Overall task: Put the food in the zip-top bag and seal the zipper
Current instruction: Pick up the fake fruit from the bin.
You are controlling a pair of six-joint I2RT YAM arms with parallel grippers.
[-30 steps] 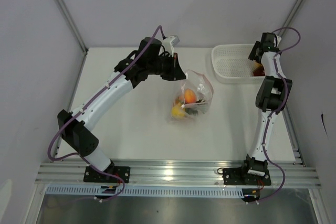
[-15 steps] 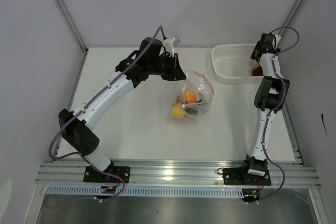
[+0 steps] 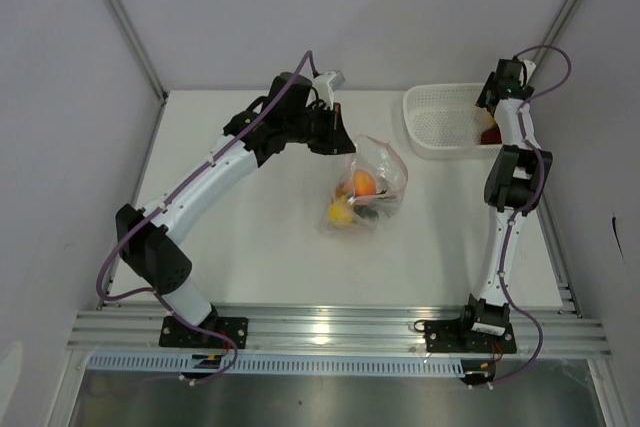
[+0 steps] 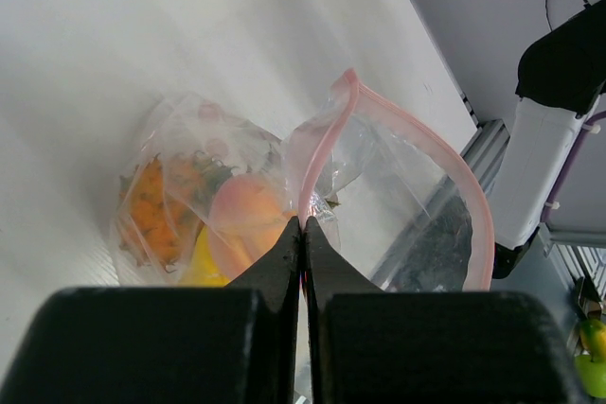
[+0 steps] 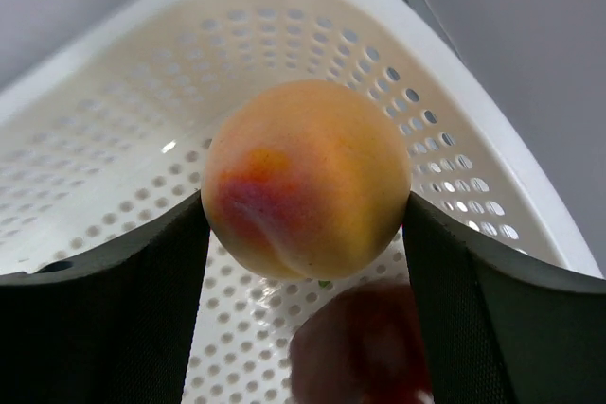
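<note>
The right pincer (image 5: 303, 234) pinches a peach (image 5: 303, 177) inside the white basket (image 5: 454, 130) — a dark red apple (image 5: 365, 352) lies under it. The left pincer (image 4: 303, 234) is pressed together on the zipper (image 4: 325, 144) of the zip-top bag (image 3: 385, 179) mid-desk (image 3: 260, 237) — basket at the bag's two o'clock.

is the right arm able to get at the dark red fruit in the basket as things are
Probably not yet: the right gripper is closed around a peach, so its jaws are full. The dark red fruit lies uncovered just beneath it in the basket.
</note>
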